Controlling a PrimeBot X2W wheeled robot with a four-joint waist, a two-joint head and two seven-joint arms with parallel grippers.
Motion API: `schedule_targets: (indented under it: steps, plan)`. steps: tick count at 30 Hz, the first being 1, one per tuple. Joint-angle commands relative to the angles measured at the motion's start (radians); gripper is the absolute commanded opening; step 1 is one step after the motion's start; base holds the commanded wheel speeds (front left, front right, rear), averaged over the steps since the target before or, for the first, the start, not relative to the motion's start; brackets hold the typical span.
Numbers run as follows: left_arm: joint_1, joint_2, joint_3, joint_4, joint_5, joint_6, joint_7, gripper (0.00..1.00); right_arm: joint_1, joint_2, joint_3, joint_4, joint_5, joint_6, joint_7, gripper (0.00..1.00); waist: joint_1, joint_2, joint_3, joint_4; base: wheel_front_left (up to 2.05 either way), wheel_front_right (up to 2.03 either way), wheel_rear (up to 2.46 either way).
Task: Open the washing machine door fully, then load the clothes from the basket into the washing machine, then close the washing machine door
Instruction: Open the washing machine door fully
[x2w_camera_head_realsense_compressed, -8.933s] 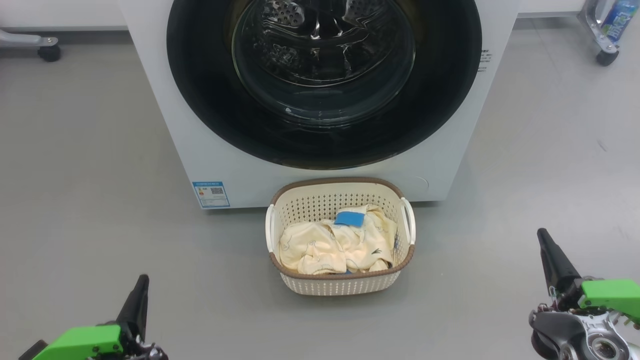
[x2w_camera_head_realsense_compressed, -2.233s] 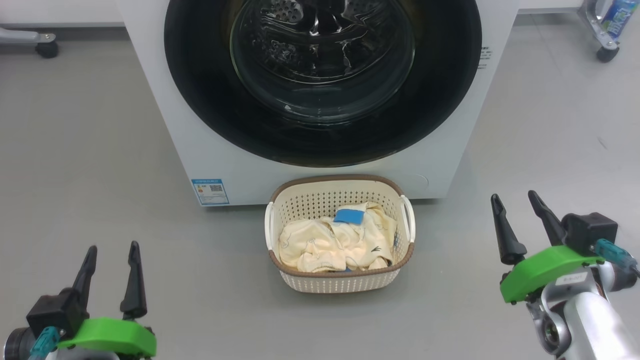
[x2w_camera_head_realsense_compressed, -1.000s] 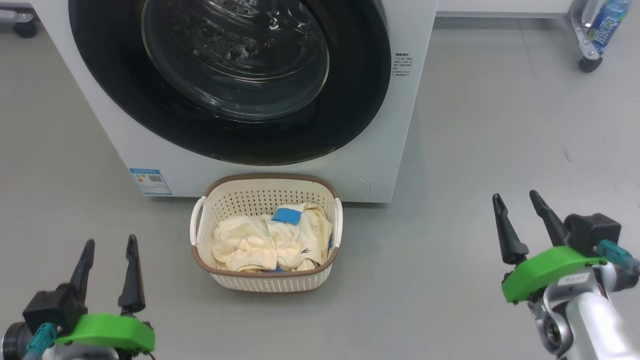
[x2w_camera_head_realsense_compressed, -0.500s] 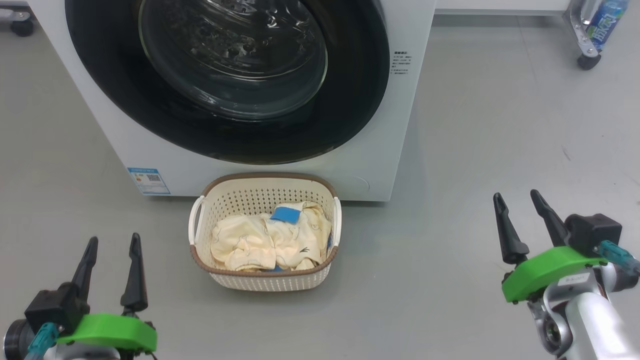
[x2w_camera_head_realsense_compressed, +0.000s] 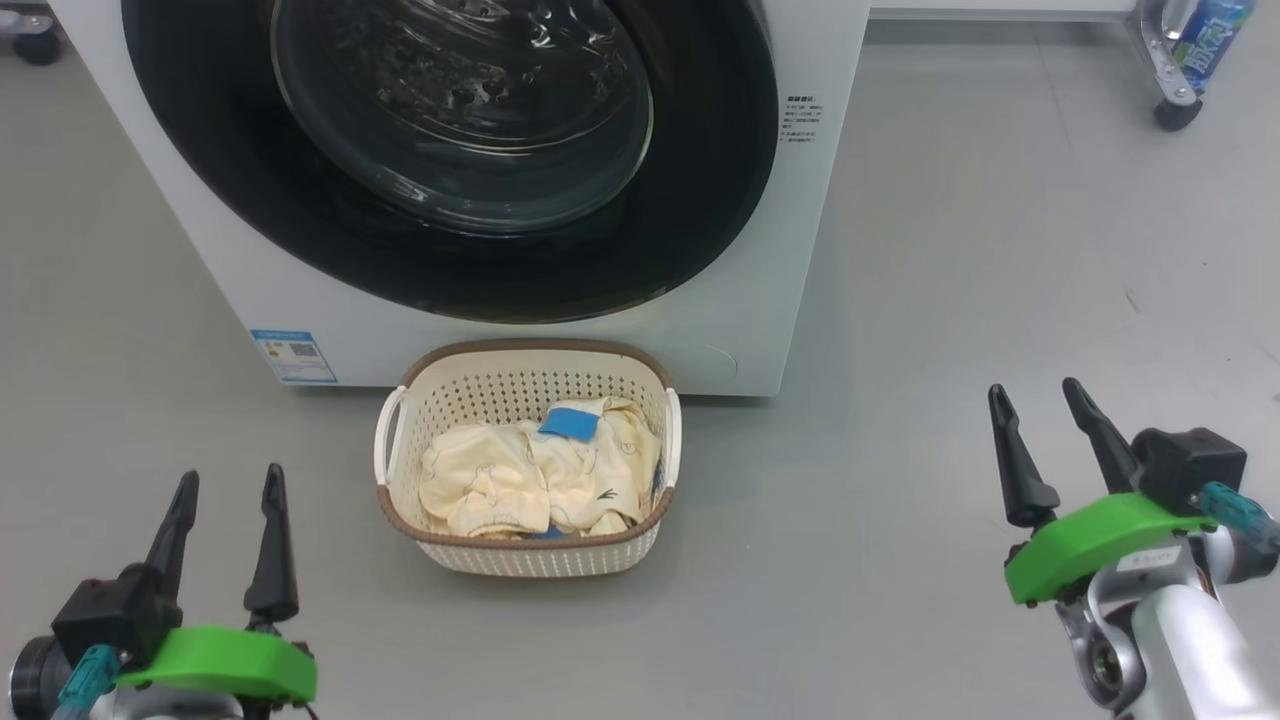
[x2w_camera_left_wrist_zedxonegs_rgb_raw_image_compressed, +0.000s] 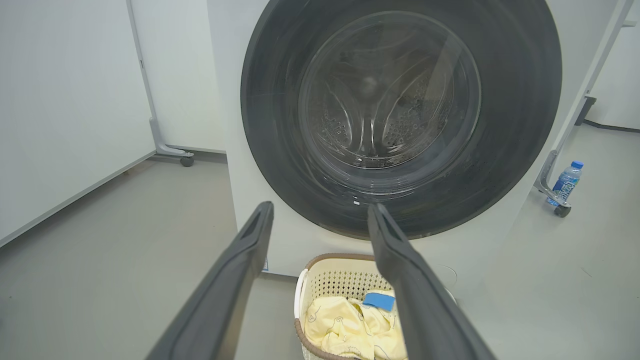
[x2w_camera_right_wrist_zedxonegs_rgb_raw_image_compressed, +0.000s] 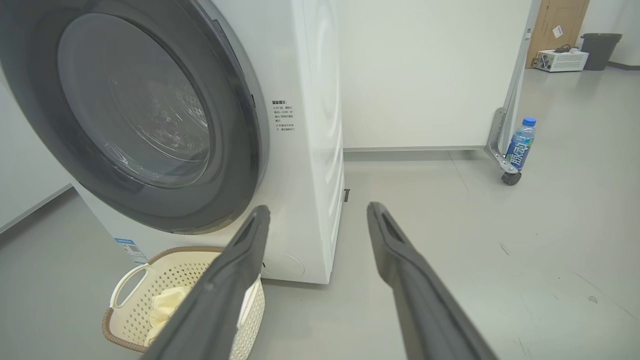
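The washing machine door (x2w_camera_head_realsense_compressed: 715, 180) sat shut on the washing machine (x2w_camera_head_realsense_compressed: 300, 290) (black ring, glass bowl). The basket (x2w_camera_head_realsense_compressed: 530, 555) stood on the floor (x2w_camera_head_realsense_compressed: 950, 250) just before it, the clothes (x2w_camera_head_realsense_compressed: 500, 480) heaped inside. The left gripper (x2w_camera_head_realsense_compressed: 230, 478) and the right gripper (x2w_camera_head_realsense_compressed: 1034, 390) hung well apart from it, fingers spread, empty.

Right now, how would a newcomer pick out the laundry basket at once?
Find the big white washing machine with its round black door. On the floor just before it stands the basket: cream, perforated, brown-rimmed, white-handled, holding pale yellow clothes.
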Motion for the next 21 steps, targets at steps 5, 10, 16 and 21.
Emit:
schedule_targets:
  steps: [5,10,16,21]
  plan:
    - [-0.035,0.031,0.033,-0.041,-0.001,0.009,-0.01,1.0,-0.051,-0.004,0.004,-0.029,0.007,-0.003,-0.016,1.0,0.0,0.0,0.01,0.001,0.0,0.0,0.0]
    - [-0.037,0.03,0.029,-0.042,-0.005,0.012,-0.01,1.0,-0.067,0.0,-0.005,-0.032,0.018,-0.003,-0.026,1.0,0.0,0.0,0.019,0.003,0.0,0.0,0.0]
    - [-0.044,0.029,0.021,-0.04,-0.006,0.015,-0.009,1.0,-0.134,-0.021,-0.005,-0.05,0.036,-0.003,-0.035,1.0,0.0,0.0,0.035,0.009,0.0,0.0,0.0]
    - [-0.05,0.028,0.014,-0.037,-0.008,0.015,-0.008,1.0,-0.208,-0.044,-0.009,-0.063,0.054,-0.003,-0.03,1.0,0.0,0.0,0.046,0.016,0.0,0.0,0.0]
